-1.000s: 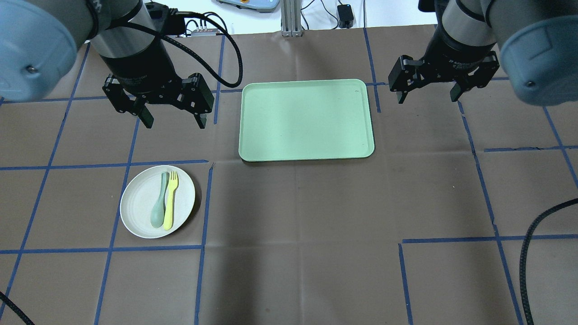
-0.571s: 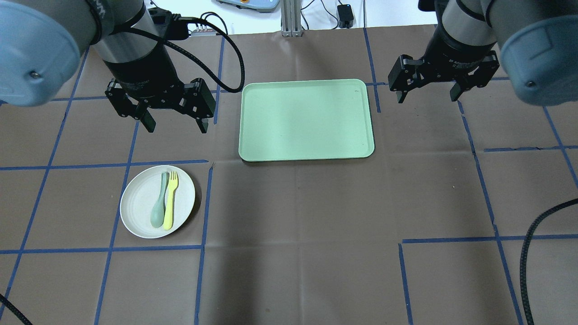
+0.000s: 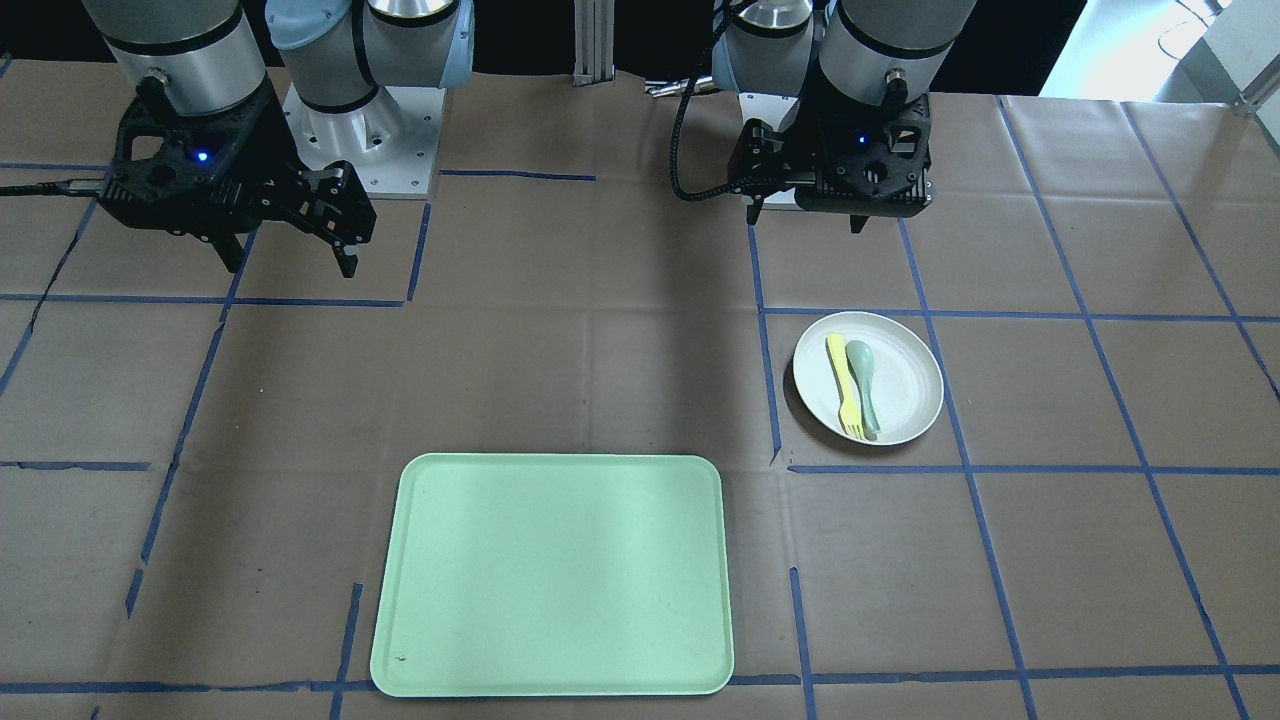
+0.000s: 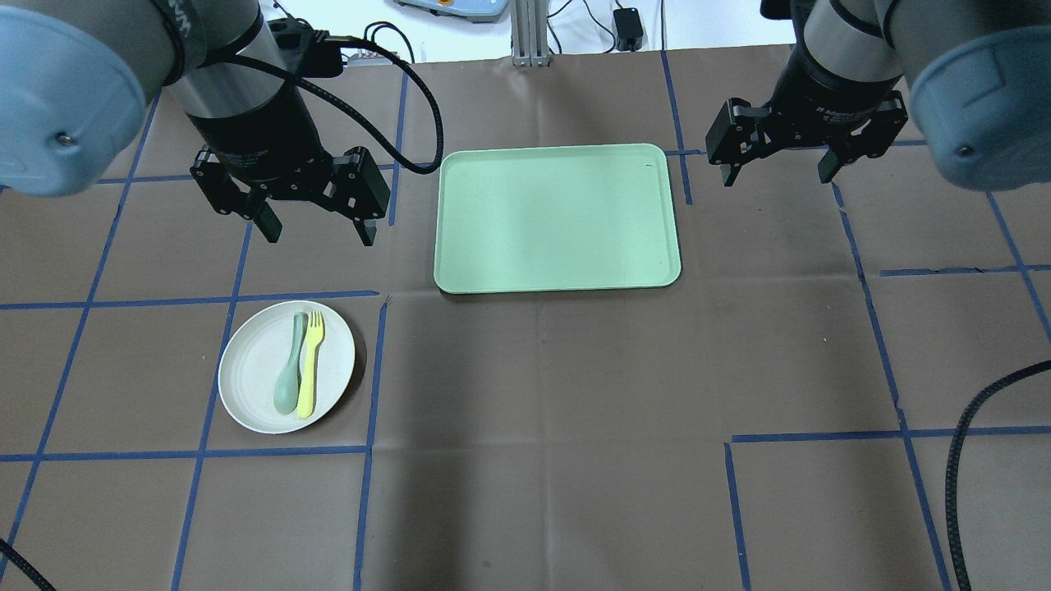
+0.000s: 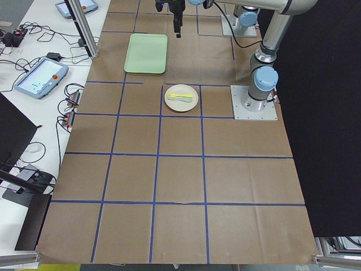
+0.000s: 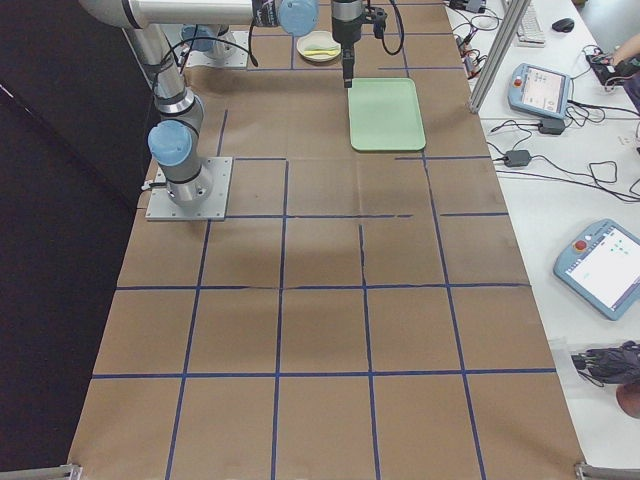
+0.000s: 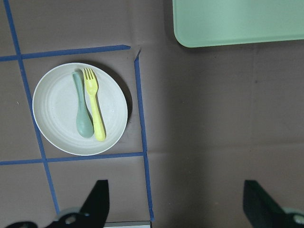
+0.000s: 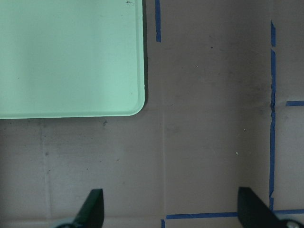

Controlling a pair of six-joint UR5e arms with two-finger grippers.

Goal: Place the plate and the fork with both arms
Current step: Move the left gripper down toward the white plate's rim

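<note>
The plate (image 4: pixel 249 373) lies at eight o'clock from the green tray (image 4: pixel 557 217), well apart from it. On it lie the fork (image 4: pixel 310 365) and, just beside it at nine o'clock, a spoon (image 4: pixel 289 371). The left gripper (image 4: pixel 318 232) hangs at the plate's twelve o'clock, jaws spread and empty. The right gripper (image 4: pixel 776 175), also spread and empty, hangs at the tray's two o'clock.

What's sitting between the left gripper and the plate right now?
No object. In the overhead view, only bare table paper crossed by one blue tape line shows between the left gripper and the plate.
</note>
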